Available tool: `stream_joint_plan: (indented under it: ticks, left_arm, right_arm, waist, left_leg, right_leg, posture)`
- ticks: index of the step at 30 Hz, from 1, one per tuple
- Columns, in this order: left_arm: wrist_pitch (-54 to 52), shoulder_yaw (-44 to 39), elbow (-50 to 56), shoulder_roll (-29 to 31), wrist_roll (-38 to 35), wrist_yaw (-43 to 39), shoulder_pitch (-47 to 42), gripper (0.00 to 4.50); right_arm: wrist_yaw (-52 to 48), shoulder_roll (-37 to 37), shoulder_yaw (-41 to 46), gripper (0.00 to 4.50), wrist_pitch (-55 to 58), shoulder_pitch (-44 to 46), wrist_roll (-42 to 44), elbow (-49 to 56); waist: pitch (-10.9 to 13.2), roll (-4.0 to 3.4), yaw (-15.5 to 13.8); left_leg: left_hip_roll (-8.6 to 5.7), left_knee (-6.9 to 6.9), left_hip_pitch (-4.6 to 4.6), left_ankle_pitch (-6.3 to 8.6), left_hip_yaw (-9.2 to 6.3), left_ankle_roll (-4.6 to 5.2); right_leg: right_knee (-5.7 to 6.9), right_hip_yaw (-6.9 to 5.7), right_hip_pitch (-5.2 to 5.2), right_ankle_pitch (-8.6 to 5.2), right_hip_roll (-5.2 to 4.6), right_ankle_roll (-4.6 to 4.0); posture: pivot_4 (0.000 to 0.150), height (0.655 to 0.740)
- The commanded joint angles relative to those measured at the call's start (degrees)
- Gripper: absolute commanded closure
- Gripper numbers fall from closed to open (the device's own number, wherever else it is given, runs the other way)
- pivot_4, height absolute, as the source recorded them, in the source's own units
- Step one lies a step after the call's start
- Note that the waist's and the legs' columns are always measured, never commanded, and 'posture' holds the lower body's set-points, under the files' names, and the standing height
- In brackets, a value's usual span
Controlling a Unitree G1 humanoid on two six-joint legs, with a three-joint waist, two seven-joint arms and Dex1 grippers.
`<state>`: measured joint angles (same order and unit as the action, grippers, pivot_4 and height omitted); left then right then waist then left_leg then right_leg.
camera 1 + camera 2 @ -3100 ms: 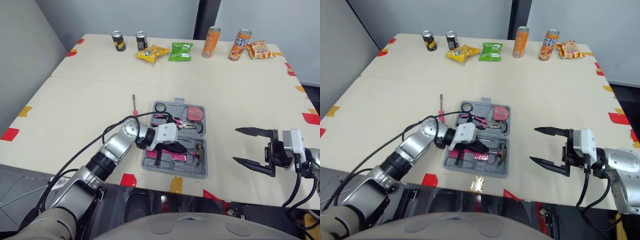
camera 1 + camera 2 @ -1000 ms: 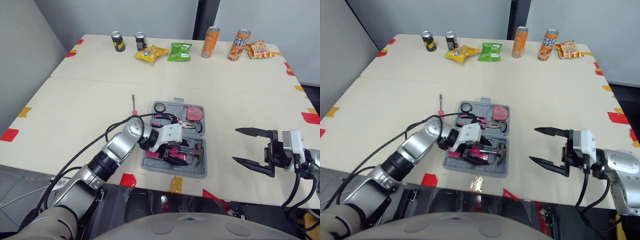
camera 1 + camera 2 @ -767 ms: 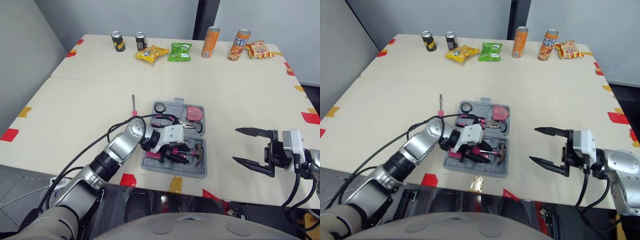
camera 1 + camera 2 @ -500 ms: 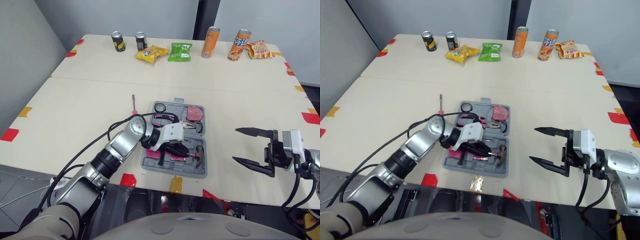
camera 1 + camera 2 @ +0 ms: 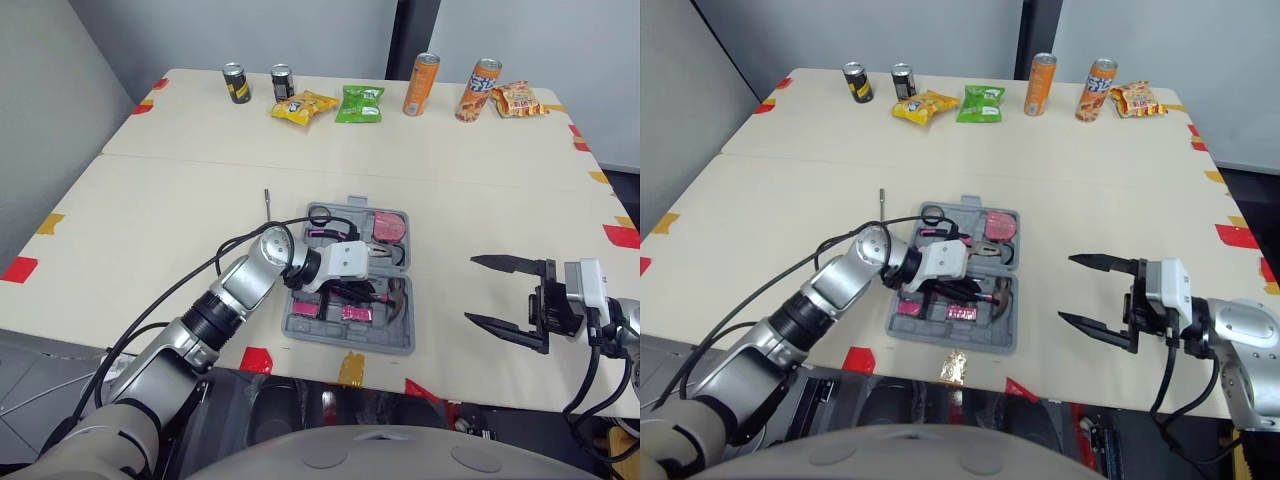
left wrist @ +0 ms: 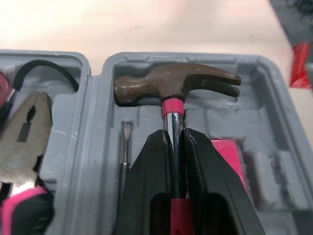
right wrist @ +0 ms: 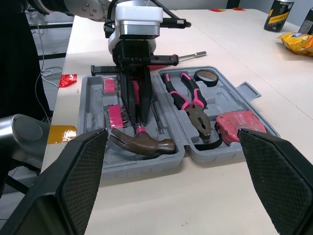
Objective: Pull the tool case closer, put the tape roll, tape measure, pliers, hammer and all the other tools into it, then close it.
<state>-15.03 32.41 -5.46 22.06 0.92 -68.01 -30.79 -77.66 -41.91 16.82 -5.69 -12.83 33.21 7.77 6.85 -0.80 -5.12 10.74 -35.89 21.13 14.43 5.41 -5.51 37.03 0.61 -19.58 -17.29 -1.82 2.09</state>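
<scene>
Stretching across the scene, a pale table carried a grey tool case, which lay open and flat near the front edge, roughly at the middle. A row of drink cans and snack bags lined the far edge, well apart from the case.

The left gripper reached over the near half of the case, its two black fingers pressed together on the hammer, pinching the metal shaft just below the pink collar. The hammer's brown head sat in the moulded recess at the right end of that near half, claw pointing toward the front edge. The right gripper hung above the table's front edge, to the right of the case and clear of it, its fingers spread wide with nothing between them.

Pink-handled pliers lay in the far half of the case, jaws toward the right. Just beside them at the right end sat the red tape measure, and at the left end the black tape roll. A thin screwdriver blade lay in a slot touching distance from the left fingers, alongside the hammer's handle. A second screwdriver lay on the bare table just beyond the case's far left corner.
</scene>
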Motion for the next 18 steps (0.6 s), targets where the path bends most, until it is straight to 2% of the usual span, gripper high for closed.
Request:
stream_joint_plan:
  ticks: [1,8,18]
  left_arm:
    - [-0.9,1.0,2.2,0.5,2.6,0.7,-1.8,4.46]
    - [-9.1,3.4,5.0,0.2,3.4,-0.9,-3.6,4.46]
    - [-12.9,4.6,6.4,-0.1,3.8,-0.3,-4.8,4.46]
  right_arm:
    - [0.1,0.1,-0.3,0.00,-0.8,0.4,-0.1,1.4]
    - [0.3,0.3,-0.6,0.00,-1.1,0.5,-0.2,1.3]
    - [0.9,0.7,-1.0,0.00,-1.5,0.2,-0.4,1.5]
  waist:
    - [0.0,0.00,0.0]
    - [0.0,-0.02,0.0]
    - [0.0,-0.02,0.0]
  left_leg:
    - [0.00,0.00,0.00,0.00,0.00,0.00]
    - [0.00,-0.01,0.00,0.00,0.00,0.00]
    - [0.00,-0.01,-0.01,0.00,0.00,0.00]
  right_leg:
    - [0.00,0.00,0.00,0.00,0.00,0.00]
    - [0.02,0.00,0.00,0.00,0.00,0.00]
    - [0.01,0.01,0.01,0.00,0.00,0.00]
  posture:
    - [0.150,0.7385]
    - [0.150,0.7385]
    - [0.150,0.7385]
